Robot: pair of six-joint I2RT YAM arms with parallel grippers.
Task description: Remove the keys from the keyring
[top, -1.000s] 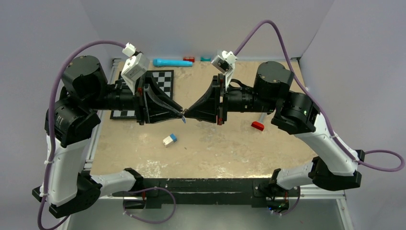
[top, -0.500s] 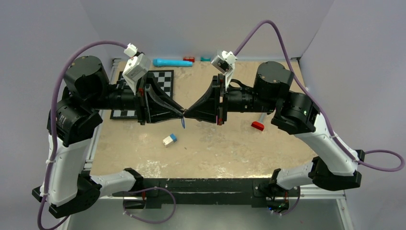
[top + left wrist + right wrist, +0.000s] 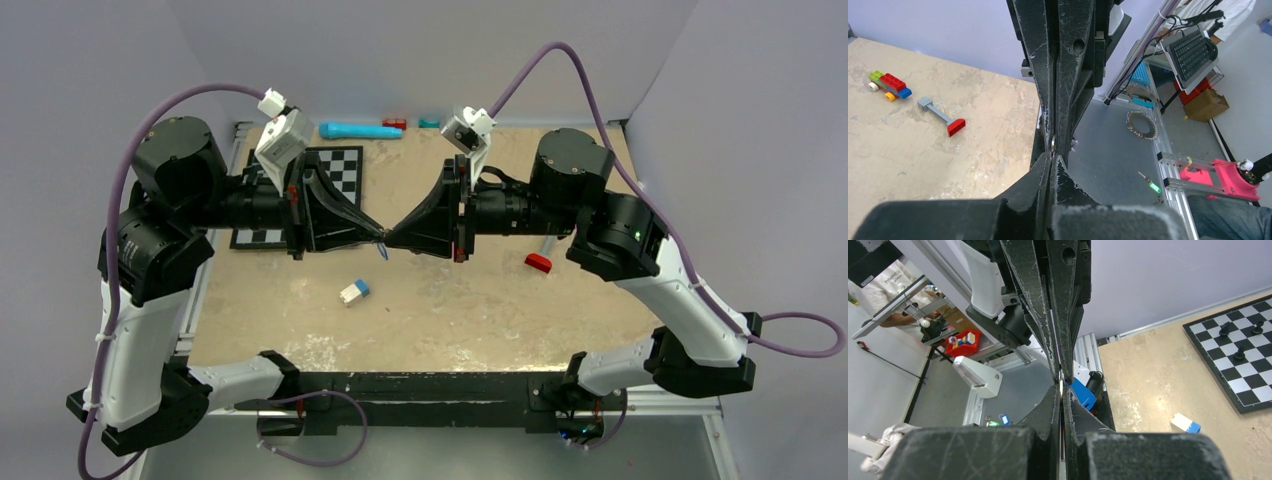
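Observation:
My left gripper [image 3: 377,237] and right gripper [image 3: 391,238] meet tip to tip in the air over the middle of the table. Both are shut on the keyring, of which only a silver sliver [image 3: 1053,143] shows between the fingertips. It also shows edge-on in the right wrist view [image 3: 1061,384]. The blue-headed key [image 3: 381,251] hangs just under the meeting point, and its head [image 3: 1082,393] sits beside the left gripper's fingers. The plain silver key is hidden. In the wrist views my left gripper [image 3: 1053,156] and right gripper [image 3: 1062,389] have their jaws pressed together.
A white-and-blue block [image 3: 354,291] lies on the table below the grippers. A red-ended grey piece [image 3: 538,262] lies under the right arm. A chessboard [image 3: 335,175] is at the back left, and a long blue object [image 3: 358,130] lies at the far edge. A small brick car [image 3: 889,85] also shows.
The blue-headed key has swung slightly under the fingertips. The left wrist has turned a little. The left gripper has closed and the right gripper stays shut, both at the same spot.

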